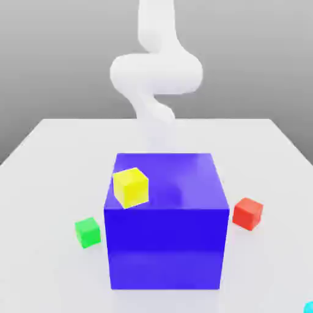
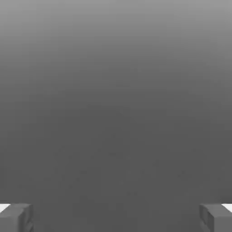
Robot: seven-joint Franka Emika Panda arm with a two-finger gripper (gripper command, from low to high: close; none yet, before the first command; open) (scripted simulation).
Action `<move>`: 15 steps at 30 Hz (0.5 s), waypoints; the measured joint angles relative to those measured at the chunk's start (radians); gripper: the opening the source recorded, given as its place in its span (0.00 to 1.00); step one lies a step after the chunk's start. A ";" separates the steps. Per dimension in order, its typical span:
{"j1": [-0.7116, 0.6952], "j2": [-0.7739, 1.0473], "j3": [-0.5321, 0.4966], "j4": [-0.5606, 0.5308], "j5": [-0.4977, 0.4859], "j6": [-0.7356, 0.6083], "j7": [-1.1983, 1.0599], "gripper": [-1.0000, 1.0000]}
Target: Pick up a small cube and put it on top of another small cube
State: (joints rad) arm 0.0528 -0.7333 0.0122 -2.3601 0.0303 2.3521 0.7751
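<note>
Red cube [image 1: 247,213] on table — end effector [image 2: 116,217] wide apart, nothing btwn.

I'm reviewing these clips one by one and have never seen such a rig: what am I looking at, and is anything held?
These are simulator renders of one robot arm, the white shape rising behind the table in the exterior view. On the table stands a big blue cube with a small yellow cube on its top. A small green cube sits on the table at the exterior view's left of it, a small red cube at the right, and a cyan cube peeks in at the picture's corner. The other picture comes from a camera on the hand: the two grey fingers stand wide apart, so the gripper is open and holds nothing.
</note>
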 joint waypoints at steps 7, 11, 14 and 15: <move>0.152 0.193 0.063 -0.173 0.078 0.151 -0.065 0.50; 0.235 0.299 0.114 -0.269 0.111 0.234 -0.094 0.50; 0.295 0.379 0.157 -0.341 0.128 0.297 -0.108 0.50; 0.314 0.405 0.173 -0.366 0.133 0.318 -0.113 0.50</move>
State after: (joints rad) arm 0.3672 -0.3281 0.1853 -2.7256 0.1636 2.6704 0.6622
